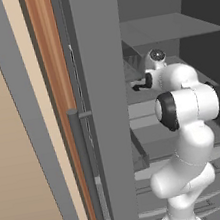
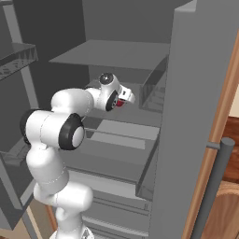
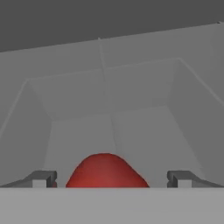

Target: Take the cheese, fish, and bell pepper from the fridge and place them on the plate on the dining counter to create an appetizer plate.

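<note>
- Hand view: gripper (image 3: 109, 178) fingers spread wide, holding nothing, either side of the red bell pepper (image 3: 106, 171).
- Pepper lies on an open fridge (image 2: 121, 56) shelf (image 3: 109, 127).

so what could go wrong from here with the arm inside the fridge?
1. The open end effector straddles a rounded dark-red lump, probably the bell pepper; its curved surface could slip out as the fingers close.
2. The lump sits on an open grey fridge shelf; a sideways correction might nudge it.
3. The arm's elbow sits near the grey fridge shelves; lifting out could clip one.
</note>
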Tool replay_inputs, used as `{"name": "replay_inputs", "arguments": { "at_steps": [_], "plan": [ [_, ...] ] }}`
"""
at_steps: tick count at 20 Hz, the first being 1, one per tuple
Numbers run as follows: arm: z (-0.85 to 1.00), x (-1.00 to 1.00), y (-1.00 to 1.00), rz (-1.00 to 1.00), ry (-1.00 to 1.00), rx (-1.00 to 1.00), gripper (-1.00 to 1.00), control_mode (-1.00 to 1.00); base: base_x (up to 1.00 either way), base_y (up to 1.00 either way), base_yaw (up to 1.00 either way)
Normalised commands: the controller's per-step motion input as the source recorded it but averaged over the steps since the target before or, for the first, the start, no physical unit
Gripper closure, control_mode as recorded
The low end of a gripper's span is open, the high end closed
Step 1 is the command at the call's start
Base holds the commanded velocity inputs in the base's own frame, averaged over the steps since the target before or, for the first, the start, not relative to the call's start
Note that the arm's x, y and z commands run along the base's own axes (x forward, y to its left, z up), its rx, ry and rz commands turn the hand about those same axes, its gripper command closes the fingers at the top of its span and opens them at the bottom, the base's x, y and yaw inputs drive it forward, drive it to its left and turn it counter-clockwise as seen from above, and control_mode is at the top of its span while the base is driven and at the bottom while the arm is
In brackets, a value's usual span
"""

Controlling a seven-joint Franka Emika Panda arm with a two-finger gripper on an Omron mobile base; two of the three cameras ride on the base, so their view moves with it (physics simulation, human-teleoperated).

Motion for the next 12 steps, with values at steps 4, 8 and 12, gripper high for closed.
{"name": "replay_inputs", "arguments": {
  "at_steps": [4, 8, 12],
  "plan": [
    [-0.94, -0.66, 0.00, -0.02, -0.01, -0.04, -1.00, -1.00, 0.00, 0.00, 0.00],
    [-0.59, -0.11, 0.00, -0.02, 0.00, 0.00, -1.00, -1.00, 0.00, 0.00, 0.00],
    [-0.40, 0.11, -0.02, -0.02, 0.00, 0.00, -1.00, -1.00, 0.00, 0.00, 0.00]
  ]
}}
